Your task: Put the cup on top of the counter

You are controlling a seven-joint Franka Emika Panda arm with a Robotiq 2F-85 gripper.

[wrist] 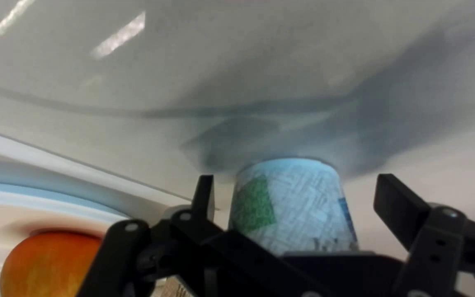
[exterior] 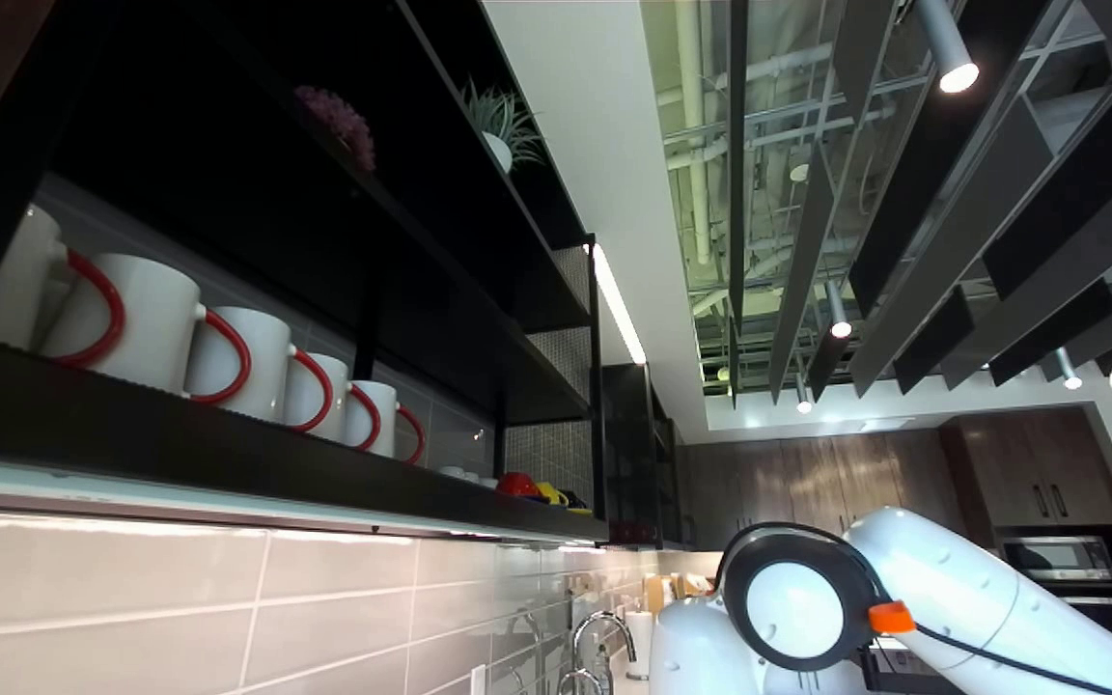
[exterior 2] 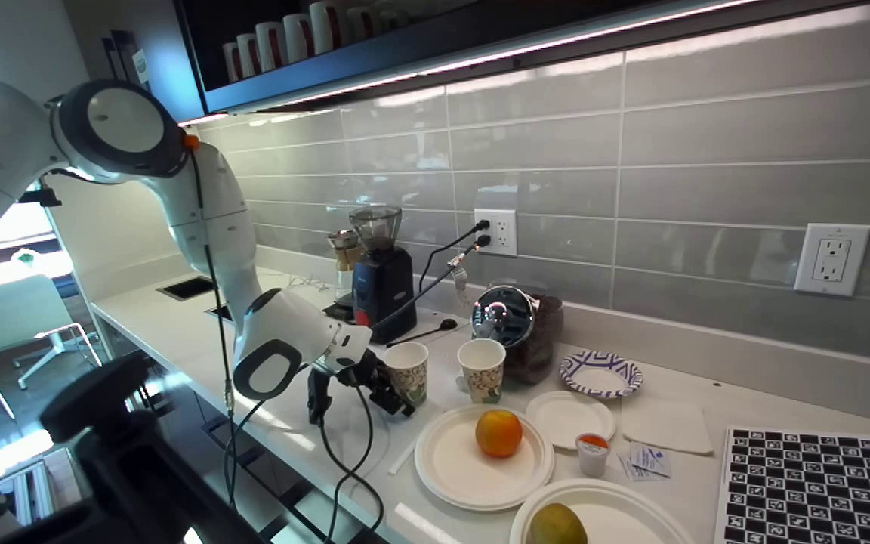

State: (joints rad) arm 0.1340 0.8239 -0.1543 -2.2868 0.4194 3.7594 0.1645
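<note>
Gripper (wrist: 297, 183): spread wide, holding nothing, tips slanting down toward the counter (exterior 2: 171, 321). Fingers (wrist: 400, 212): in the wrist view, one at either side of the left cup (exterior 2: 411, 370), a gap at each, the wider on that view's right; I see no contact there.

Left cup: paper, patterned, upright on the counter; I take it for the task's cup. In an exterior view a finger covers part of it, so I cannot tell how deep it sits in the gap.

Step in hand, as I judge it: the cup stands where the sentence wants it, so backing off clean is the likely business. I would leave the fingers at full spread, even out the gaps, then draw back along the line of the fingers with no sideways swing; light paper should tip at a brush. Were a grip wanted instead, I would centre first, then squeeze slowly to bare contact, as the wall should crush easily.

Right cup (exterior 2: 482, 372): paper, upright, near the left one; a rightward drift could nudge it.

Plate (exterior 2: 442, 480), bearing an orange (exterior 2: 498, 433): near and right.

Grinder (exterior 2: 384, 291): far side.

Shelf (exterior: 344, 487), with mugs (exterior: 237, 362): overhead, well apart.
</note>
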